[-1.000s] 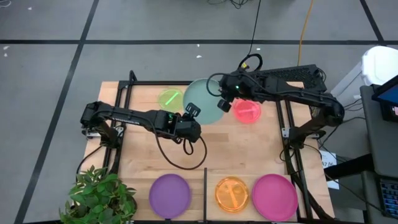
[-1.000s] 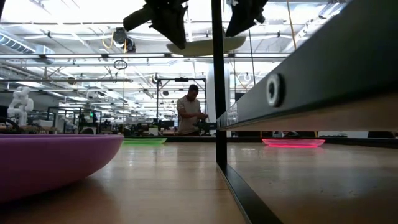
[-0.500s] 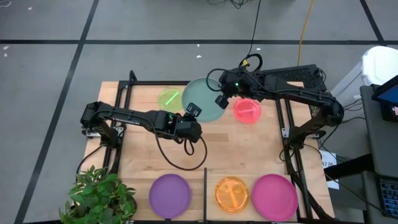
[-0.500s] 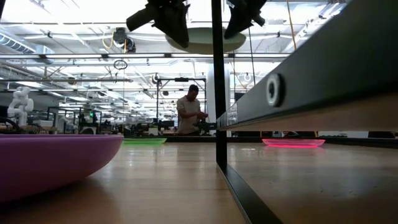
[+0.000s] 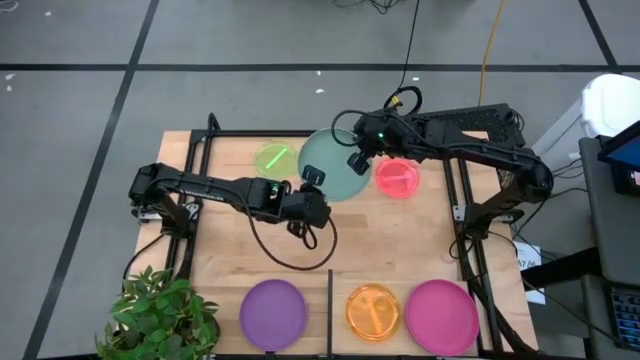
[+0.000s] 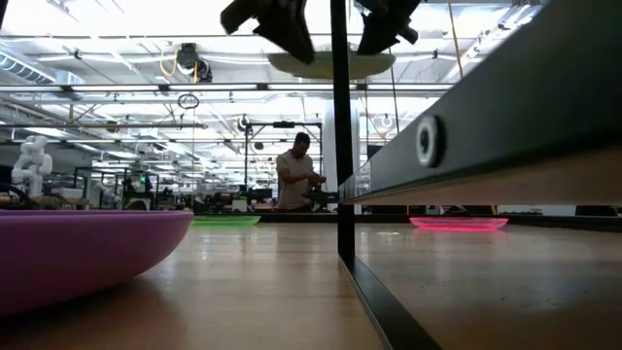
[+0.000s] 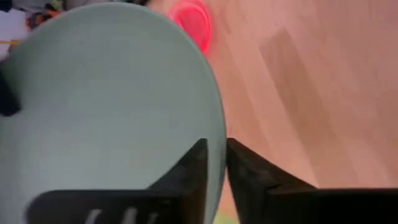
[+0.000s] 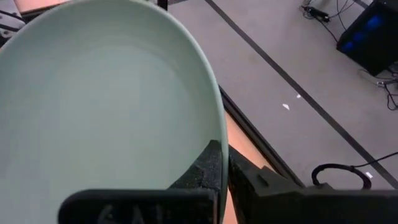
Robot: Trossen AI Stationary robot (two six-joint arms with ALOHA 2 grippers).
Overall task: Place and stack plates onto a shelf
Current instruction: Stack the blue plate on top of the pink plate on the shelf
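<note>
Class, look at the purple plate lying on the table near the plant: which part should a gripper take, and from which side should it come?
Take the purple plate by its thin raised rim, probably the edge facing the table's middle. It lies flat, so only the rim fits between two fingers. The plant crowds one side and the black divider bar the other.

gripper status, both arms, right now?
Left gripper: jaws opening to let go of the rim of the pale teal plate.
Right gripper: jaws shut on the same plate's opposite rim; plate held above the table.
</note>
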